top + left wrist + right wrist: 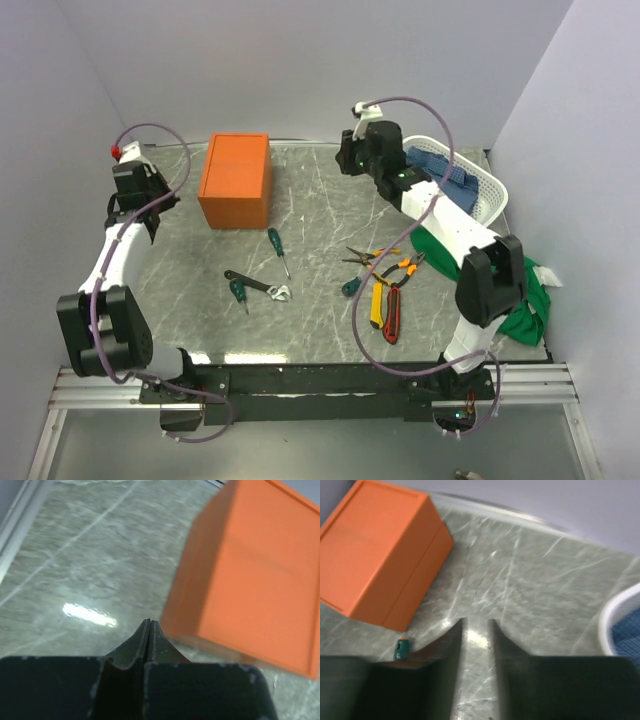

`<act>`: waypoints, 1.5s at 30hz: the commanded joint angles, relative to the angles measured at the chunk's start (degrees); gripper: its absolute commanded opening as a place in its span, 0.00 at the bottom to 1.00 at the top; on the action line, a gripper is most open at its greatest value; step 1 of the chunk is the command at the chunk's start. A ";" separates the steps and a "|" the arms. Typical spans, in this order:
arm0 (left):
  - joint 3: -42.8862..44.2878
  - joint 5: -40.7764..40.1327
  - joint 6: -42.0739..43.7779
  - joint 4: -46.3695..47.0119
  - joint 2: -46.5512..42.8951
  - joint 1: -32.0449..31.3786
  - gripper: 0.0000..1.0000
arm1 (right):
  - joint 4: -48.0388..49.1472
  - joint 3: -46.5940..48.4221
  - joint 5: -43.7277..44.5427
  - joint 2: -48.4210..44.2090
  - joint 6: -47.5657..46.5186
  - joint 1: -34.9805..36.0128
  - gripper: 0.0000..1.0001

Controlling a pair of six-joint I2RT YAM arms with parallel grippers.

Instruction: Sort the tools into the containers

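The orange box (236, 180) stands closed at the back left; it also shows in the left wrist view (255, 580) and the right wrist view (375, 555). Tools lie mid-table: a green-handled screwdriver (278, 250), a black wrench (255, 285) with a silver jaw, a small green screwdriver (238, 292), orange-handled pliers (385, 262), a yellow utility knife (377, 305) and a red-black knife (392, 315). My left gripper (155, 215) (150, 622) is shut and empty, left of the box. My right gripper (347, 160) (476, 622) is open and empty, above the table right of the box.
A white basket (490, 185) holding a blue cloth (440, 165) stands at the back right; its rim shows in the right wrist view (615, 615). A green cloth (530, 300) lies at the right edge. A green screwdriver handle end (402, 649) shows by my right fingers.
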 commanded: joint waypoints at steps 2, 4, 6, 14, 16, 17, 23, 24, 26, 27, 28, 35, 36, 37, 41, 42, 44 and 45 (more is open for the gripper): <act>8.29 3.12 -2.27 8.15 8.22 1.97 0.01 | 6.17 2.10 -8.08 4.61 5.40 0.52 0.11; 11.36 4.34 -3.59 9.14 13.40 2.32 0.01 | 6.79 3.85 -10.97 8.64 5.67 1.13 0.02; 13.83 7.33 -4.56 9.49 18.48 2.32 0.01 | 6.63 5.61 -13.96 11.38 4.62 2.44 0.00; 25.44 19.02 -4.83 13.69 34.32 3.99 0.01 | 7.06 11.59 -20.21 21.40 -2.24 8.95 0.00; 26.92 23.41 -4.13 17.90 36.26 4.26 0.01 | 7.33 12.38 -20.74 23.16 -2.67 9.83 0.00; 27.72 24.99 -3.95 18.80 38.27 4.26 0.01 | 7.33 12.65 -21.62 23.69 -2.68 10.71 0.00; 30.62 37.91 -7.80 30.57 44.35 4.26 0.02 | 7.59 14.93 -23.91 26.59 -1.71 12.56 0.00; 31.23 38.80 -8.59 31.80 44.88 4.17 0.02 | 7.94 14.85 -23.65 26.68 -1.36 12.73 0.00; 32.90 41.79 -9.22 31.73 46.98 3.82 0.02 | 8.29 15.02 -23.21 26.95 -1.45 13.08 0.00; 34.74 42.58 -8.96 31.03 47.60 3.73 0.02 | 8.73 14.93 -22.68 26.95 -1.88 13.35 0.00; 35.28 43.19 -8.87 30.76 48.22 3.56 0.02 | 8.82 14.93 -22.42 27.04 -1.89 13.44 0.00; 39.32 44.96 -8.60 29.71 52.35 2.76 0.01 | 7.68 15.29 -18.20 27.30 -4.61 13.97 0.01; 40.28 44.87 -8.69 29.53 52.70 2.68 0.01 | 7.68 14.85 -17.94 26.95 -5.05 13.97 0.01; 40.64 44.61 -8.69 29.62 52.97 2.50 0.01 | 7.68 14.67 -17.76 26.86 -5.23 13.97 0.01; 42.40 43.29 -8.86 28.57 53.76 1.62 0.01 | 7.24 14.23 -18.89 26.25 -5.14 13.97 0.01; 42.66 42.16 -8.95 28.22 53.76 1.53 0.01 | 6.89 14.32 -19.42 26.07 -4.97 13.97 0.01; 42.14 38.82 -9.57 28.73 53.33 1.18 0.01 | 6.45 14.23 -21.26 25.72 -4.53 14.14 0.01; 41.79 37.59 -10.00 29.52 53.24 1.27 0.01 | 6.45 13.53 -21.97 25.20 -3.92 14.05 0.00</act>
